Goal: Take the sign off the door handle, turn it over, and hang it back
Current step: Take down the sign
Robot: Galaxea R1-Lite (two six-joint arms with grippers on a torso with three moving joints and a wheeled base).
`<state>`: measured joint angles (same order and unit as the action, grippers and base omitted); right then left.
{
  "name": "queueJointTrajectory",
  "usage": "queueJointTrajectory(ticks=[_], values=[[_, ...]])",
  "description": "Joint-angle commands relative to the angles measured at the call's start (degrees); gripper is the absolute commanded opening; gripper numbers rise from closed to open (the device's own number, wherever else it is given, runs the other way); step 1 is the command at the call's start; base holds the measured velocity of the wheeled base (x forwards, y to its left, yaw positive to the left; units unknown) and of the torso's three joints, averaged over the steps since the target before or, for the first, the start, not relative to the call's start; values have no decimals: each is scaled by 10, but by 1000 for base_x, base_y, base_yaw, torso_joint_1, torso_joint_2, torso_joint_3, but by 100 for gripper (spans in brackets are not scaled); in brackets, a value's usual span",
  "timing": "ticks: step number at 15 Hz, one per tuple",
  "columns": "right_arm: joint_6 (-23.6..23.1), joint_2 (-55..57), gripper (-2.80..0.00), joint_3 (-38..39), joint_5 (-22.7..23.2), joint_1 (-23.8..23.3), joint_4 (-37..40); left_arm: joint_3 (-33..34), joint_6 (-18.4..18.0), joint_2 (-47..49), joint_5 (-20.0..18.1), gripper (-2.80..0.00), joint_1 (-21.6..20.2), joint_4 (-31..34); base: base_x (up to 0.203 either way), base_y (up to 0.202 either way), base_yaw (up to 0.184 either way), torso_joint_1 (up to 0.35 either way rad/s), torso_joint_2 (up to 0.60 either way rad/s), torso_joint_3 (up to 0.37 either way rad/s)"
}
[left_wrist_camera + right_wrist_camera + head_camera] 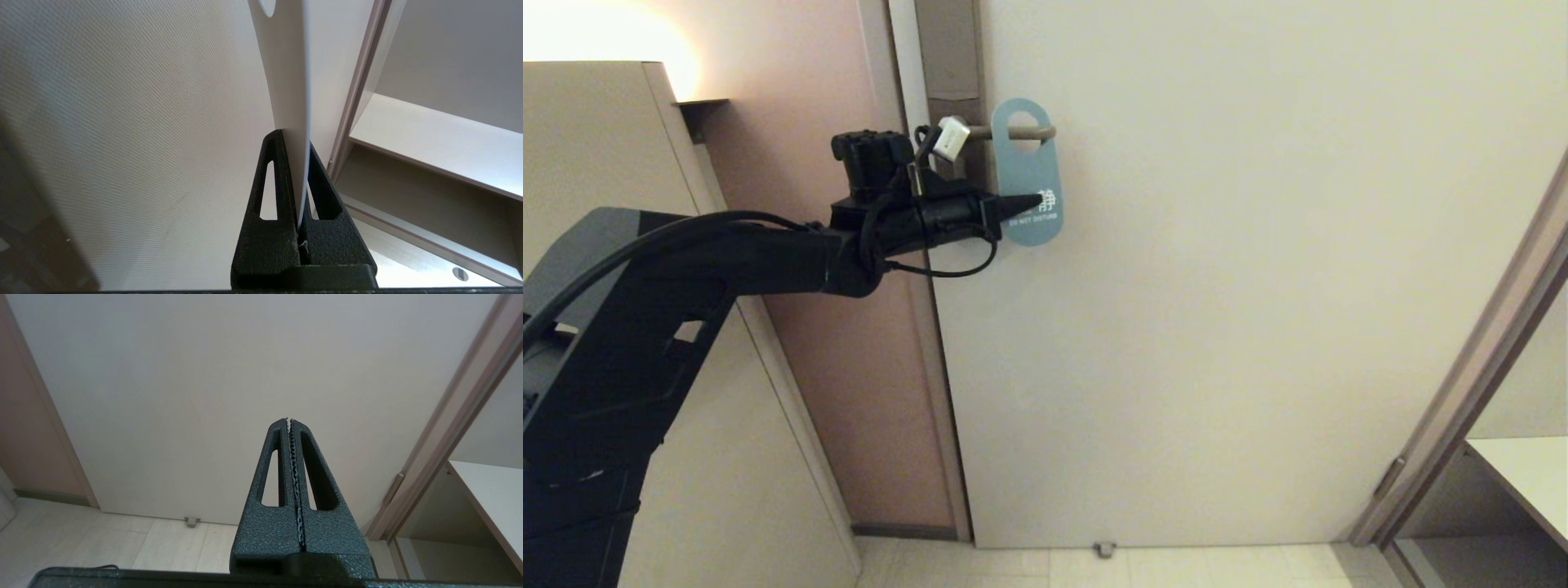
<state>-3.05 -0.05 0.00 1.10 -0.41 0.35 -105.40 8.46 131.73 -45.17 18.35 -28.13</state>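
The sign hangs by its round hole on the door handle, blue side with white "DO NOT DISTURB" facing out. My left gripper reaches in level from the left and is shut on the sign's lower part. In the left wrist view the sign runs edge-on between the black fingers of the left gripper, its white side showing. The wrist hides part of the handle's backplate. The right gripper is shut on nothing, parked low and facing the door.
The pale door fills the middle. A tan cabinet stands at left beside a pink wall strip. A slanted frame and a white shelf are at right. A small doorstop sits on the floor.
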Motion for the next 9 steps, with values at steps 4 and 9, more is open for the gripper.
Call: queueJointTrajectory(ticks=[4, 9], values=[[0, 0, -280, 0, 0, 0, 0, -11, 0, 22, -2, -280, 0, -4, 0, 0, 0, 0, 0, 0], [0, 0, -280, 0, 0, 0, 0, -51, 1, 44, -3, -280, -1, 3, 0, 0, 0, 0, 0, 0]])
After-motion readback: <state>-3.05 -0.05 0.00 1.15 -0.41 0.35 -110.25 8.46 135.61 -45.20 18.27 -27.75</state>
